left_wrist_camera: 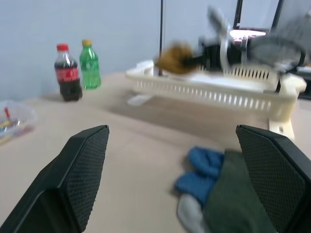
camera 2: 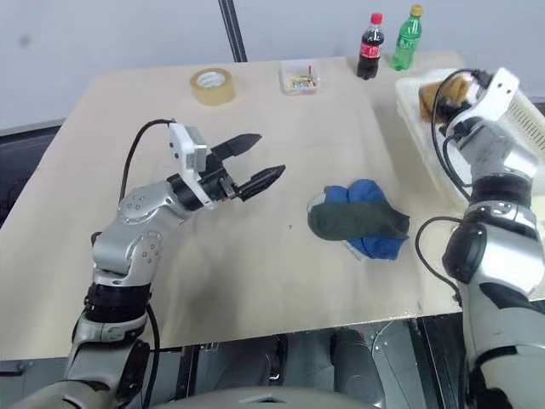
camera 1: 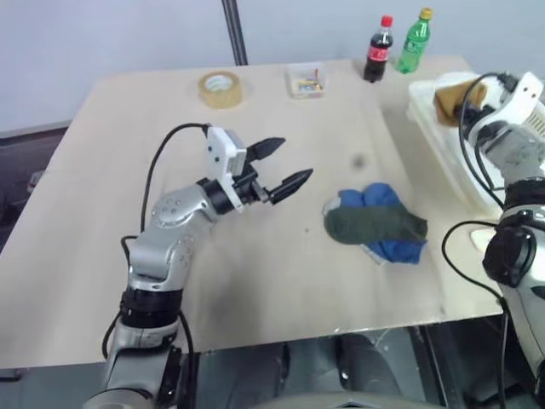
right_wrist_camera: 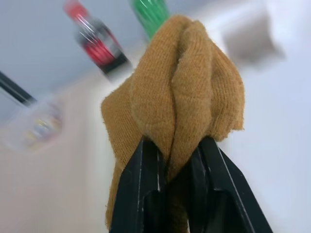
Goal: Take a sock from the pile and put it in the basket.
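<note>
The pile (camera 1: 376, 223) of blue and dark grey-green socks lies on the table, right of centre. My left gripper (camera 1: 281, 164) hovers open above the table, pointing toward the pile from its left; its fingers (left_wrist_camera: 80, 165) frame the pile (left_wrist_camera: 228, 194) in the left wrist view. My right gripper (right_wrist_camera: 176, 160) is shut on a mustard yellow sock (right_wrist_camera: 180, 97), held over the white basket (camera 1: 438, 128) at the table's right edge. The sock (camera 1: 449, 98) hangs bunched above the basket's inside.
A tape roll (camera 1: 220, 89), a small clear box (camera 1: 306, 81), a cola bottle (camera 1: 378, 49) and a green bottle (camera 1: 414, 41) stand along the table's far edge. Black cables loop around both arms.
</note>
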Action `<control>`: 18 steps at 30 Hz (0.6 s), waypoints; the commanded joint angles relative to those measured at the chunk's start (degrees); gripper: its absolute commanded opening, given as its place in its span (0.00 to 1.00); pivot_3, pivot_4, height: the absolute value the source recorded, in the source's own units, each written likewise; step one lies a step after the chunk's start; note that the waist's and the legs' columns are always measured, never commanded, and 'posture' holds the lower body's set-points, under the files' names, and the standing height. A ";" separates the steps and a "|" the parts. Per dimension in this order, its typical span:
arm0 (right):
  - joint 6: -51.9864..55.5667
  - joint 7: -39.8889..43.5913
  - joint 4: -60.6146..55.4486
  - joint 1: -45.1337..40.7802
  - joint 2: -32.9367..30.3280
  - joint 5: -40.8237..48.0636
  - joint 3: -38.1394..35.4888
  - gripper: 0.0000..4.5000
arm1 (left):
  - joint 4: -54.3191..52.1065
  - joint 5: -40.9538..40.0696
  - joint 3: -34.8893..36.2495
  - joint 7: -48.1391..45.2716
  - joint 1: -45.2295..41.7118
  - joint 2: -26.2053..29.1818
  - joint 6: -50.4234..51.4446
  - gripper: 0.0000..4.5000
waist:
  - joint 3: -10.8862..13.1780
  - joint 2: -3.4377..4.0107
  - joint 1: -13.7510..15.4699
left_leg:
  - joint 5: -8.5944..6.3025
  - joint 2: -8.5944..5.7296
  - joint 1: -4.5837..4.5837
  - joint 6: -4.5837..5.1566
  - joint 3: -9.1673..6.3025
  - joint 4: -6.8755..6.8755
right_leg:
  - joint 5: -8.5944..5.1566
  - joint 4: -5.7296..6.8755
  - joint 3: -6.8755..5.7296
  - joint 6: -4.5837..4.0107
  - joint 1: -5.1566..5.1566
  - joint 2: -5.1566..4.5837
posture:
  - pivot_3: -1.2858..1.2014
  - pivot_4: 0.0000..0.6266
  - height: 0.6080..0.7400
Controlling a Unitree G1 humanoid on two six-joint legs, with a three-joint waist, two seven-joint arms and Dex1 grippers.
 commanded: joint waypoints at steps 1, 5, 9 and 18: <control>-6.85 2.10 7.15 -4.81 -1.50 -2.89 1.73 0.02 | -1.06 -0.59 0.24 0.85 -0.50 -0.82 -0.18 1.00 | 0.01 -0.01 -0.27 | -0.02 0.00 -0.01 0.03 0.03 0.00 | 0.00 -0.03 0.02 0.01 0.00 0.00 | 0.52 0.24 1.00; -10.22 1.17 11.26 -4.56 -2.00 -5.51 3.02 0.13 | -1.79 -0.52 0.14 1.17 0.25 -1.20 -0.21 1.00 | 0.01 -0.01 -0.18 | -0.04 0.00 -0.01 0.06 0.02 0.02 | 0.02 -0.08 0.01 0.04 0.01 0.01 | 0.52 0.24 1.00; -11.93 0.92 11.50 -3.95 -3.17 -7.14 3.89 0.56 | -2.20 -0.39 0.11 1.70 0.86 -1.46 -0.29 1.00 | 0.02 -0.01 0.21 | -0.04 -0.01 -0.03 0.06 0.01 0.04 | 0.03 -0.07 0.00 0.05 0.01 0.01 | 0.52 0.24 1.00; -17.27 12.98 -3.72 2.73 -7.24 -7.84 7.16 0.64 | -2.59 -0.81 3.54 2.04 5.58 1.85 0.52 1.00 | 0.03 0.01 0.42 | -0.04 0.01 0.00 0.06 0.01 0.05 | 0.03 -0.03 0.10 0.07 -0.02 0.04 | 0.52 0.24 1.00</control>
